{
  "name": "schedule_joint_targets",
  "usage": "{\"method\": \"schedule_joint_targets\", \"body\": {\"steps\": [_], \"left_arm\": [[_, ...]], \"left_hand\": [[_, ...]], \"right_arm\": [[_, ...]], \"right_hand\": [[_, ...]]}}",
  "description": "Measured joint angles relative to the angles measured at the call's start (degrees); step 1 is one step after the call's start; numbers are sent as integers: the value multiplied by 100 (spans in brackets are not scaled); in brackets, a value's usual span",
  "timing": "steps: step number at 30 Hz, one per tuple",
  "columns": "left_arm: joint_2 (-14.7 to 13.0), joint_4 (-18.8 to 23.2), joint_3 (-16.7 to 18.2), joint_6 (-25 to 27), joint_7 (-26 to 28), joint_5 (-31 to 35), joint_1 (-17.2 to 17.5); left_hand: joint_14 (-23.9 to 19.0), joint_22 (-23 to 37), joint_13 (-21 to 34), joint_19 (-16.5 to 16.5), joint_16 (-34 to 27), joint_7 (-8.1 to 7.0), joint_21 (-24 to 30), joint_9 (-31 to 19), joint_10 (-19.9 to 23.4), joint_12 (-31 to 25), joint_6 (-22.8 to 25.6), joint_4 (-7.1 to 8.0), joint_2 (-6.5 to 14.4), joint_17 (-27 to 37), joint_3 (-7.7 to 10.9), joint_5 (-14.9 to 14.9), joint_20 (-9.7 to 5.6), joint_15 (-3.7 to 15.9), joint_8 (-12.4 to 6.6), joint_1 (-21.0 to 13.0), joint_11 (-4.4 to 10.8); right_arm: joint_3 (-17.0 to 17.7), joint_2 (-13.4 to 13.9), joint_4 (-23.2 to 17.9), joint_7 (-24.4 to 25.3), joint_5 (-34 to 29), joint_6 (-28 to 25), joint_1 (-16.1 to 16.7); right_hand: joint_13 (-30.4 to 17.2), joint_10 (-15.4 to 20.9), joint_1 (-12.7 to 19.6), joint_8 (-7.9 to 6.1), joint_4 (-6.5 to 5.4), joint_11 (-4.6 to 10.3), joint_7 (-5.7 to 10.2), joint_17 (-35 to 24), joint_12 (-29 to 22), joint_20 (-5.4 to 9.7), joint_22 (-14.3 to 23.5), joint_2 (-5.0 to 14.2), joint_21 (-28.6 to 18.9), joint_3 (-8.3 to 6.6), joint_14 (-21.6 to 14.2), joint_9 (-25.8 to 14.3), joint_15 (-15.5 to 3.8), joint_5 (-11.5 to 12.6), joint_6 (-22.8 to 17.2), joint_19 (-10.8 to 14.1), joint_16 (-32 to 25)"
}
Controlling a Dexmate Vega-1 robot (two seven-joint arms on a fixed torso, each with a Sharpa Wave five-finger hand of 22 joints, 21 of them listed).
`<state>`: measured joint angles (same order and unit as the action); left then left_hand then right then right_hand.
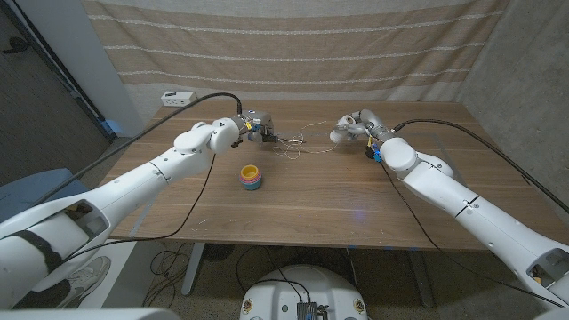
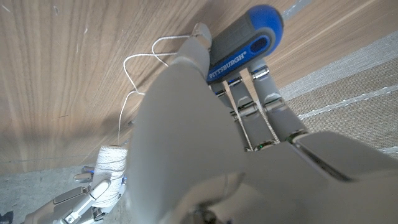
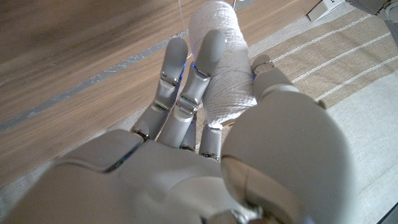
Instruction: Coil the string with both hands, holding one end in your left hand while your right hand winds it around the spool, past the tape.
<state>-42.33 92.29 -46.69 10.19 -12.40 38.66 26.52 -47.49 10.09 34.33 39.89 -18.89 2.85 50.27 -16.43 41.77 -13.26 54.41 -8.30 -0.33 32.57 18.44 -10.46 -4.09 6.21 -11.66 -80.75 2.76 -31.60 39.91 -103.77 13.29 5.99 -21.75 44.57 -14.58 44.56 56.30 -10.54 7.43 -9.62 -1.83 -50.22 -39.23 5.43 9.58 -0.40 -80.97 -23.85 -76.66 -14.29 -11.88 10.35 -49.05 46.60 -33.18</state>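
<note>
Thin white string (image 1: pixel 298 142) lies in loose loops on the wooden table (image 1: pixel 311 209) between my two hands. My left hand (image 1: pixel 253 126) grips a blue-grey tool handle (image 2: pixel 245 40) marked PITTSBURGH. The string (image 2: pixel 134 59) curls away from beside that handle, and I cannot tell how its end is fixed. My right hand (image 1: pixel 349 130) holds the white wound spool (image 3: pixel 227 62) upright between thumb and fingers. The spool (image 2: pixel 111 163) also shows in the left wrist view, at the far end of the string. A rainbow-coloured tape roll (image 1: pixel 252 176) lies nearer me than the string, apart from both hands.
A small white box (image 1: pixel 178 97) sits at the table's back left corner. Black cables (image 1: pixel 210 178) hang from both arms over the tabletop. A striped curtain (image 1: pixel 293 53) hangs behind the table.
</note>
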Motion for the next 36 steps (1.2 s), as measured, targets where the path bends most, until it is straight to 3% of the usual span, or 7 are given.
{"method": "schedule_joint_targets", "body": {"steps": [2,6,11,16,20,26,36], "left_arm": [[0,0,-23,24,-28,35,0],[-13,29,-108,136,-143,207,-1],[-41,128,-192,243,-203,434,-8],[-59,220,-236,365,-287,711,-7],[-75,288,-250,415,-315,849,12],[-107,392,-206,468,-278,986,100],[-197,553,75,485,-59,835,314]], "left_hand": [[427,55,-100,-223,302,53,64,0,-302,141,-205,113,130,-212,-101,-3,28,-71,91,110,18],[1525,39,-386,-968,830,-372,-43,92,-984,290,-918,298,512,-713,-347,31,99,-277,128,308,137],[2206,2,-661,-1654,895,-614,-276,224,-1505,292,-1491,409,297,-1083,-556,26,158,-353,169,847,238],[2506,2,-852,-2052,895,-756,-456,311,-1778,291,-1980,482,152,-1291,-737,-17,376,-367,173,1146,264],[2774,-19,-1051,-2352,879,-844,-633,404,-2048,291,-2525,565,85,-1487,-914,-85,576,-378,218,1399,244],[3168,-23,-1366,-2623,869,-970,-890,530,-2519,291,-3385,841,108,-1765,-1219,-145,696,-383,218,2034,149],[3900,-20,-1852,-3072,869,-1188,-1420,605,-3484,291,-4932,1381,379,-2064,-1633,-145,636,-489,218,3204,81]], "right_arm": [[-33,19,-26,-5,-19,-92,-16],[-126,76,-131,-12,-93,-339,-62],[-232,142,-258,-66,-215,-694,-128],[-418,249,-464,-216,-332,-1130,-282],[-537,305,-587,-338,-417,-1498,-390],[-693,377,-754,-492,-483,-1940,-544],[-724,463,-939,-469,-481,-2096,-520]], "right_hand": [[0,0,0,0,0,0,0,36,0,0,0,0,0,0,26,20,28,-1,0,0,53],[2,0,-63,21,-62,0,0,339,0,0,-11,63,121,61,166,59,168,-6,0,0,310],[3,0,-102,40,-149,0,0,1174,15,-75,-26,102,432,147,495,150,495,-18,1,-75,1120],[-312,-31,-338,40,-318,482,-37,1664,514,-353,-26,287,879,315,1674,212,612,-56,284,-460,1811],[-312,-612,-803,32,-589,753,132,1848,1067,-801,-25,152,1435,357,2586,236,743,55,881,-1116,2085],[-88,-2353,-1381,16,-658,833,423,2038,2268,-1441,-13,-249,2700,1025,4701,283,1204,290,2496,-2545,2235],[-5,-3785,-1822,32,-858,745,541,2447,2844,-1697,-9,-358,4152,1620,6746,311,1580,557,4010,-4140,2278]]}}
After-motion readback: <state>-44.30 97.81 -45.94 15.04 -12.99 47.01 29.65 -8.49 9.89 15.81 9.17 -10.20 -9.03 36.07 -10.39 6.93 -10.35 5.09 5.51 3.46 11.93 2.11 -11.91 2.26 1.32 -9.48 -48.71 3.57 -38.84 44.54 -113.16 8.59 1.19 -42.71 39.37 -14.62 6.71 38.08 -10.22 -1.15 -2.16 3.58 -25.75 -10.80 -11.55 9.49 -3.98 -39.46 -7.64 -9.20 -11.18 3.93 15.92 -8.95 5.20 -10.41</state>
